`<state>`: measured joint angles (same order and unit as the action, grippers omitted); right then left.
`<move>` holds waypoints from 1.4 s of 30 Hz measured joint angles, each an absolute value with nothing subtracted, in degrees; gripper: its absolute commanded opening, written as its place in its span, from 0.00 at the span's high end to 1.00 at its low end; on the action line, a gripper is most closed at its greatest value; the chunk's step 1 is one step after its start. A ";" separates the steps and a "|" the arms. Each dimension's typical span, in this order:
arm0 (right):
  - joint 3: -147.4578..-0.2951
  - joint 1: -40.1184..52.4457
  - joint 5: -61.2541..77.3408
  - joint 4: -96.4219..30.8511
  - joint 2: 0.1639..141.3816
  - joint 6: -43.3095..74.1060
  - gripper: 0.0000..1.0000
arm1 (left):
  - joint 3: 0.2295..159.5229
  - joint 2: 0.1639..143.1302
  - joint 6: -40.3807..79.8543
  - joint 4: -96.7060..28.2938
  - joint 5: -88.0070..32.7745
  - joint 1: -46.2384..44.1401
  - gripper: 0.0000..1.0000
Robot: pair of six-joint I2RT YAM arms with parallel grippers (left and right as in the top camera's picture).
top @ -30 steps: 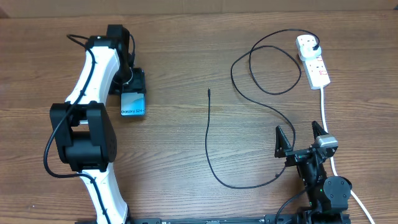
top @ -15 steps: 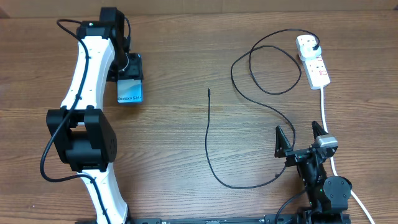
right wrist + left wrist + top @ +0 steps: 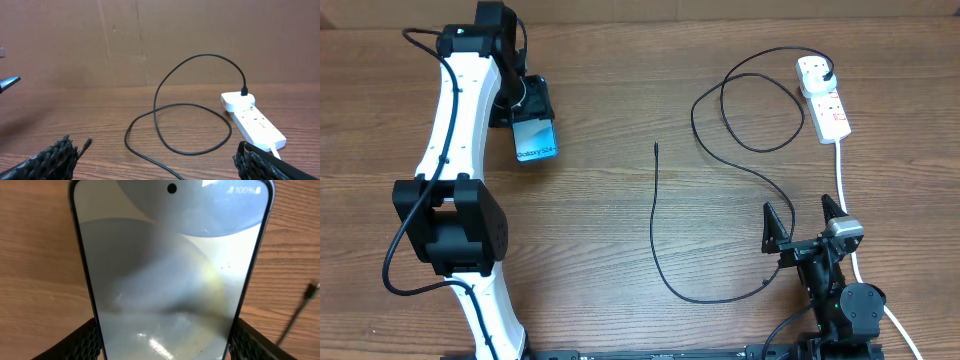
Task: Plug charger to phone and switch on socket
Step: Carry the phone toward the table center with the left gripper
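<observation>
My left gripper [image 3: 532, 108] is shut on the phone [image 3: 536, 140], a flat handset with a light-blue screen and "Galaxy" text, at the far left of the table. In the left wrist view the phone [image 3: 170, 270] fills the frame, with black fingers [image 3: 82, 340] against both of its long edges. The charger, a thin black cable [image 3: 654, 230], lies mid-table with its tip [image 3: 656, 146] free; the tip also shows in the left wrist view [image 3: 306, 297]. It loops to a white adapter [image 3: 813, 70] on the socket [image 3: 832, 112]. My right gripper [image 3: 805, 225] is open and empty, near the front right.
A thick white cord [image 3: 844, 180] runs from the socket down past my right gripper. In the right wrist view the cable loop [image 3: 192, 107], its tip [image 3: 88, 142] and the socket [image 3: 257, 125] lie ahead, with a brown cardboard wall [image 3: 150, 40] behind.
My left arm has carried the phone toward the far edge and turned it slightly to the right. The right arm and cable have not moved.
</observation>
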<state>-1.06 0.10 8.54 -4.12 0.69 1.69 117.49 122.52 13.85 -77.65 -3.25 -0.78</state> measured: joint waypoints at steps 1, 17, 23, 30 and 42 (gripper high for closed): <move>-1.06 0.10 8.54 -4.12 0.69 1.69 0.00 | 117.49 122.52 15.22 -78.13 -3.77 -0.78 0.96; -1.06 0.10 8.54 -4.12 0.69 1.69 0.00 | 117.49 122.52 43.72 -89.93 -19.73 -0.78 0.96; -1.06 0.10 8.54 -4.14 0.69 1.69 0.00 | 117.49 122.52 46.35 -90.35 -21.61 -1.76 0.96; -1.06 0.10 8.54 -4.12 0.69 1.67 0.00 | 117.49 122.52 46.83 -90.43 -25.15 -6.20 0.96; -1.06 0.10 8.54 -4.14 0.69 1.69 0.00 | 117.51 122.52 47.05 -96.18 -49.67 -7.64 0.96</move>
